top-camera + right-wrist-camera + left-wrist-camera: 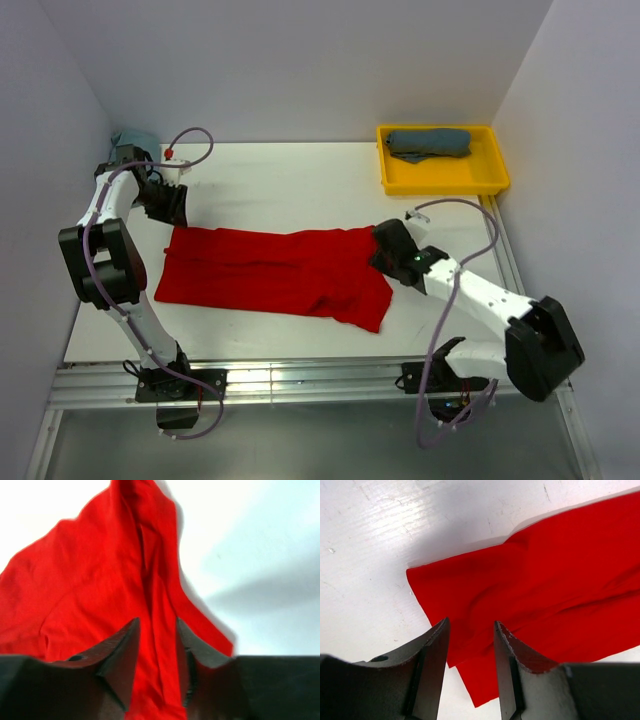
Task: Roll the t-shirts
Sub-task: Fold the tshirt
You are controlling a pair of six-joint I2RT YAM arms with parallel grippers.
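The red t-shirt (270, 270) lies folded into a long flat band across the middle of the white table. My left gripper (172, 212) hovers over its far-left corner. In the left wrist view the left gripper (471, 622) stands open, and the red cloth (545, 570) lies flat below the gap. My right gripper (383, 250) is at the band's right end. Seen from the right wrist, the right gripper (157, 620) has its jaws apart astride a lengthwise fold of the red cloth (90, 580). A slate blue-grey t-shirt (430, 143) lies rolled in the yellow tray.
The yellow tray (440, 185) stands at the back right, just beyond the right arm. A pale teal t-shirt (135, 138) lies bunched in the back left corner behind the left arm. Walls close in the table on three sides. A metal rail runs along the near edge.
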